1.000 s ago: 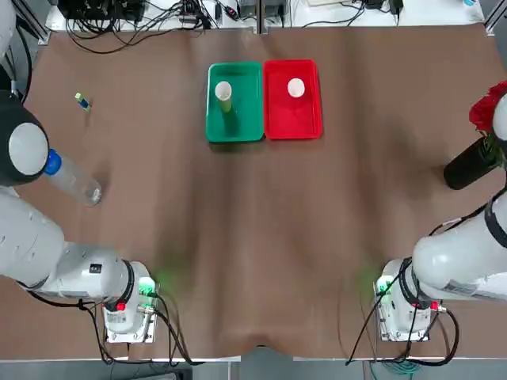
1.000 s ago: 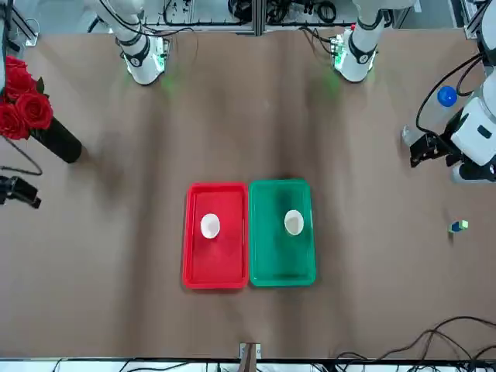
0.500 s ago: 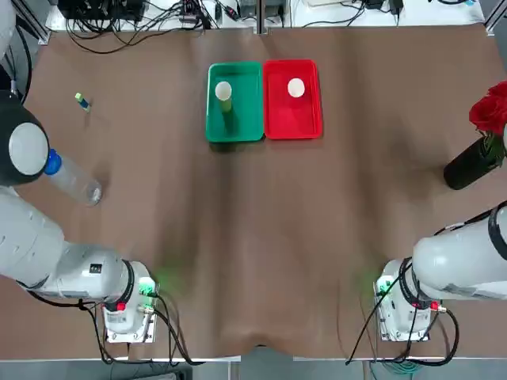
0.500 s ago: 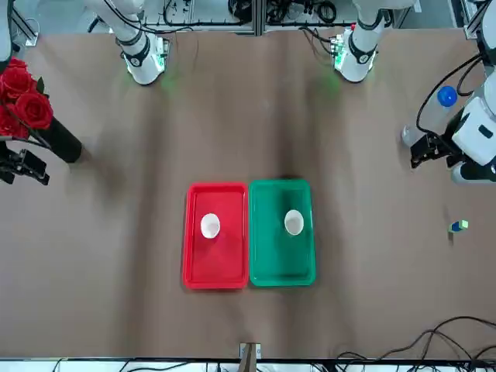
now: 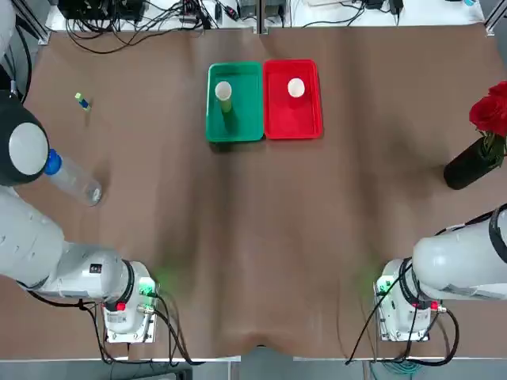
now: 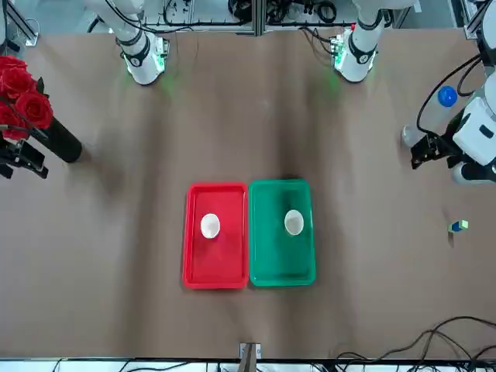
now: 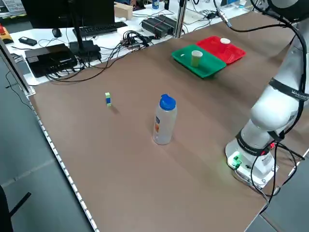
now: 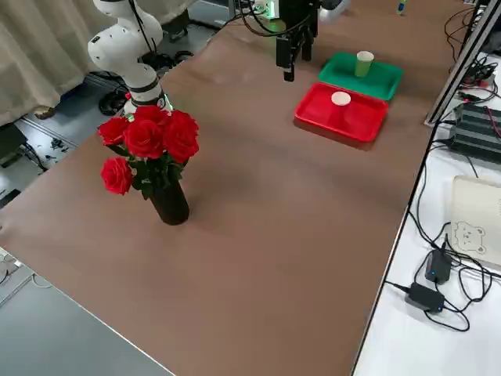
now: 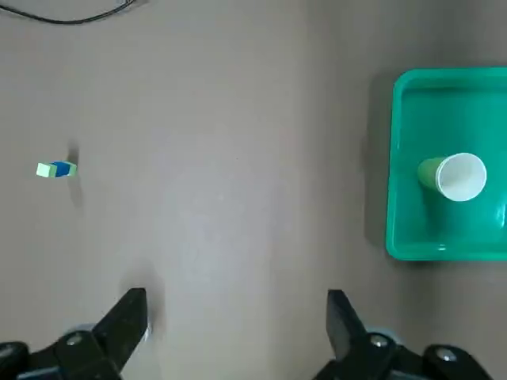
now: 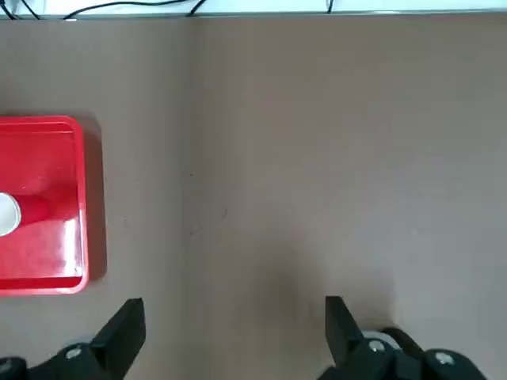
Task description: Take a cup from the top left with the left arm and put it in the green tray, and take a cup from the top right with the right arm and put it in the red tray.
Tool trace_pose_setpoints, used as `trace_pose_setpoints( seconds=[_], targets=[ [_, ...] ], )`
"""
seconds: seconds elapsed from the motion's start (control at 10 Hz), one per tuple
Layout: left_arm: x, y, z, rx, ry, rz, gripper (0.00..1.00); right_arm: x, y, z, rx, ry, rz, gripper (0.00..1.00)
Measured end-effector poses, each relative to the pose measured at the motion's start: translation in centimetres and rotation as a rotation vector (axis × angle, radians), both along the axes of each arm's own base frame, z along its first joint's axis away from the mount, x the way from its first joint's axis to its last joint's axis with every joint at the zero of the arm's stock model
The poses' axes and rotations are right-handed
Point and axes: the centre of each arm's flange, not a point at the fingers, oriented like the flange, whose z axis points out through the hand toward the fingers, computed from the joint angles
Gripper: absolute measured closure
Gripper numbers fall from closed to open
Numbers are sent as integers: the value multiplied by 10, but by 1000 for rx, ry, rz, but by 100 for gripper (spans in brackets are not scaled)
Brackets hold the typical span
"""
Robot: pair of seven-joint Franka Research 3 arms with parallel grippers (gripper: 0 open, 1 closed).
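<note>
My left jaws [image 9: 238,332] are wide open with nothing in them. They hang up over the table [image 5: 253,237] on my left side, close to the bottle [image 7: 165,121] with the blue cap. My right jaws [image 10: 238,336] are wide open and bare too, up in the air on my right side, near the red flowers [image 8: 156,141] in the black vase [image 8: 170,202].

The yellow-green cup [image 7: 196,58] stands up inside the green tray [image 5: 235,127]. The red cup [image 10: 24,212] stands up inside the red tray [image 5: 293,123]. Each cup has open floor around it, and the low rims go all the way round. The trays sit side by side near the far edge of the table.

Between the trays and my two arm bases is a big open space. A little blue and green block [image 7: 108,99] lies well apart from the green tray, farther out on my left.
</note>
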Motion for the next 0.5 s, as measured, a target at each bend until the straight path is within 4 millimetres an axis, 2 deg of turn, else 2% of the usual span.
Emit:
trace_pose_setpoints(
  seconds=[0.5],
  targets=[
    [0, -2, 0, -15, 0, -1, 0, -10, 2, -11, 14, 101, 2, 0]
  ],
)
